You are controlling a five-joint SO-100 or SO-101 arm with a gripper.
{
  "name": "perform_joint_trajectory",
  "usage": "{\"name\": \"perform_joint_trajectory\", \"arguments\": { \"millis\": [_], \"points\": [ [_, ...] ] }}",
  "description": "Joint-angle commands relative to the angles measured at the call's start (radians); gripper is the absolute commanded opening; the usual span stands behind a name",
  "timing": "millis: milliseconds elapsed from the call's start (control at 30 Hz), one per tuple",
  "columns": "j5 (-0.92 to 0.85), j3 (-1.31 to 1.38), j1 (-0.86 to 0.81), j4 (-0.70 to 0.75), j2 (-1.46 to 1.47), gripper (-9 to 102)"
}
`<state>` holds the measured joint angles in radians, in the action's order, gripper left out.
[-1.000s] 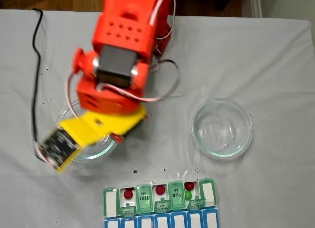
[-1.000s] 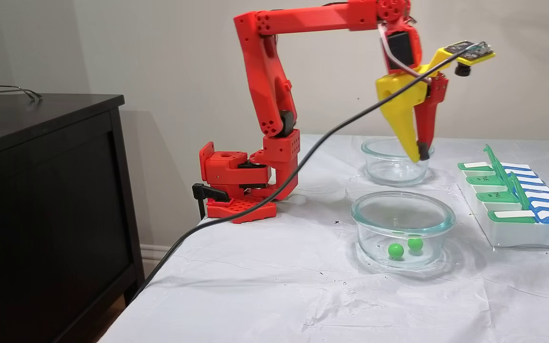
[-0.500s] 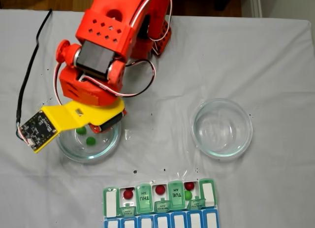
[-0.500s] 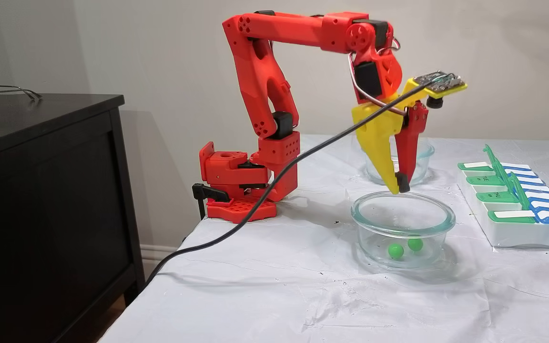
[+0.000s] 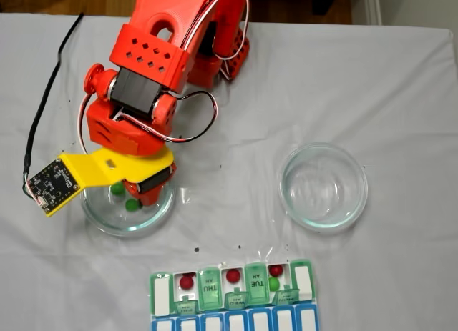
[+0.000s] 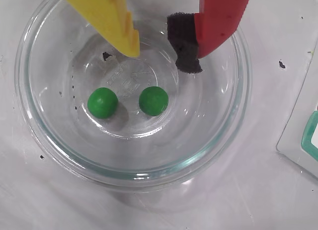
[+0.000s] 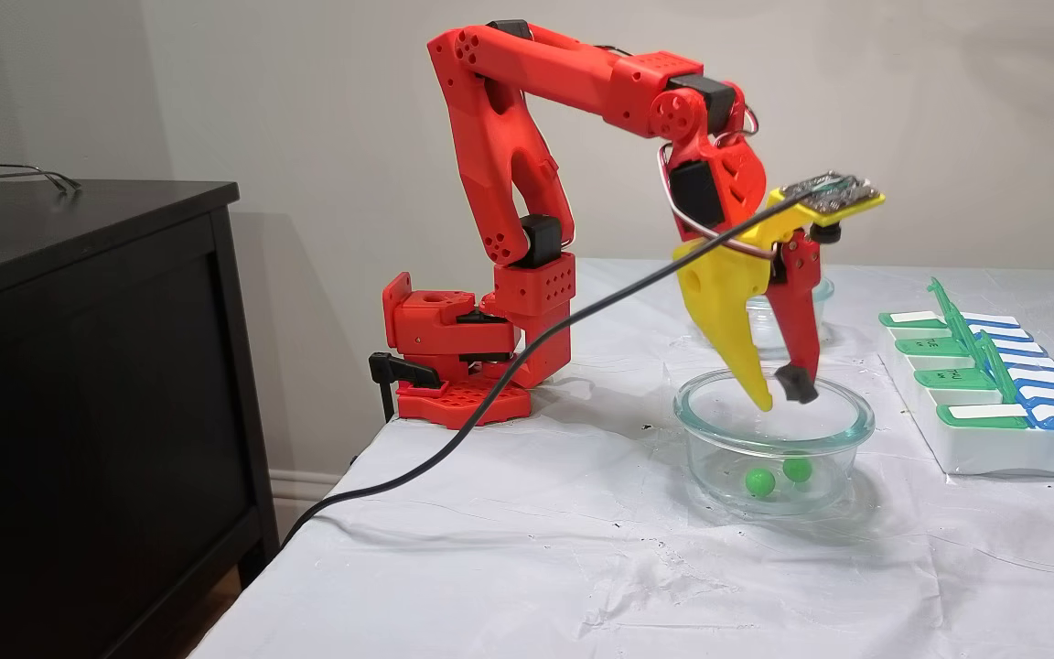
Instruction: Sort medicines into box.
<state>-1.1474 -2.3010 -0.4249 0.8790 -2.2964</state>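
1. Pretty far along: three red balls (image 5: 187,281) and one green ball (image 5: 273,283) sit in the pill box (image 5: 162,295).
2. Two green balls (image 6: 103,102) left in the glass bowl (image 6: 238,115); the other bowl (image 5: 358,195) looks empty.
3. Gripper (image 7: 781,395) hangs spread open just inside the rim, holding nothing.
4. Wrinkly white tablecloth (image 7: 490,549), beige wall, dark cabinet (image 7: 79,366) beside the table.

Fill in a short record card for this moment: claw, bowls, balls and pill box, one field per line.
claw: claw open, tips lowered over the near glass bowl, holding nothing
balls in bowl: two green balls, side by side, apart
other bowl: far glass bowl, nothing seen inside
pill box: pill organizer, three red balls and one green in open compartments
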Motion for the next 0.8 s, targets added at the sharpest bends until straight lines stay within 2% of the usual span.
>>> {"name": "perform_joint_trajectory", "arguments": {
  "millis": [0, 767],
  "points": [
    [-0.023, -0.003, -0.009, -0.044, -0.038, 13],
    [-0.115, -0.181, -0.055, -0.23, -0.095, 14]
  ]
}}
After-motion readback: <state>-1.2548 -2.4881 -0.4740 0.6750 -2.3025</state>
